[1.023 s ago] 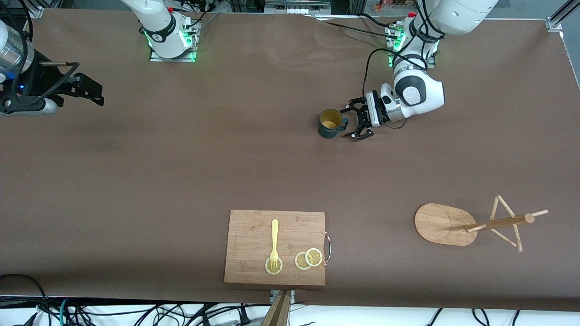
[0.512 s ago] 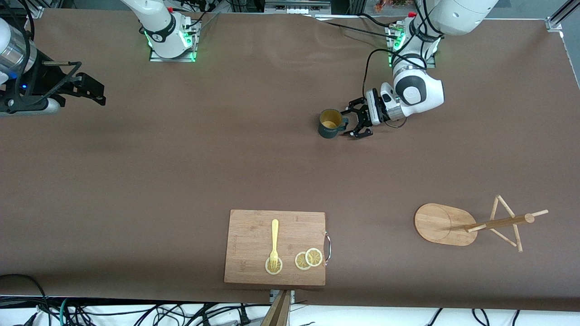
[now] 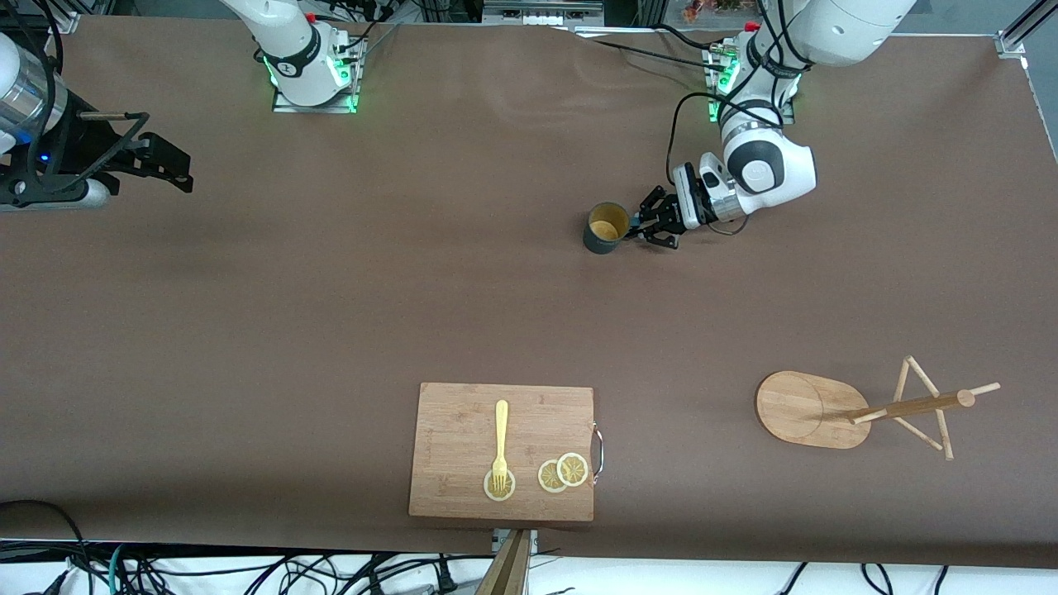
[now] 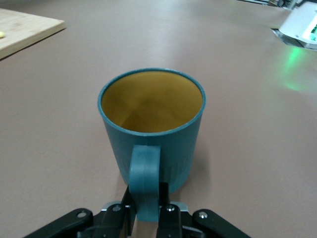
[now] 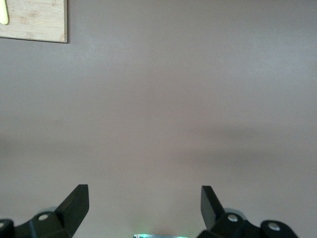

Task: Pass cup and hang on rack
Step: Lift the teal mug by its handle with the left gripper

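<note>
Now left gripper, spread a second ago, pinches handle of teal cup, standing on table near left arm's base. Grasp made; lift next. Right gripper waits spread. Rack well apart, nearer camera.

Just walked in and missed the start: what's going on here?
The left gripper has shut on the handle of the cup, which stands upright on the table. The right gripper waits open over the right arm's end of the table. The rack stands upright, nearer the front camera, beside a cutting board. Nothing hangs on it yet.
</note>
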### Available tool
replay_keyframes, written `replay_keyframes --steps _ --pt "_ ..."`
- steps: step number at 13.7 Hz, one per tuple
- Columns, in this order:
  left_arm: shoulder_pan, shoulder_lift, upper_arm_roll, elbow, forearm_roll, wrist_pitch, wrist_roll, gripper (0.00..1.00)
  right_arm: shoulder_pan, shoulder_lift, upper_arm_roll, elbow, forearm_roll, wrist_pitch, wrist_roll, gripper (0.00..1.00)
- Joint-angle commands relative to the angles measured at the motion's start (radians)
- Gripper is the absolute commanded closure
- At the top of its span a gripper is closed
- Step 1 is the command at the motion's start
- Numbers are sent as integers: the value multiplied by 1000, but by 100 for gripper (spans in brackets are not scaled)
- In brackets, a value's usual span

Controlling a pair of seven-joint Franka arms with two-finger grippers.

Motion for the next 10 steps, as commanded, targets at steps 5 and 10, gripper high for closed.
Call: replay_keyframes --steps 5,10 --pt "16 -49 -15 72 -16 -40 -430 100 1 -4 5 11 -1 -9 14 0" --pt "34 -162 -41 162 91 -42 -1016 100 1 -4 5 10 -1 -9 14 0"
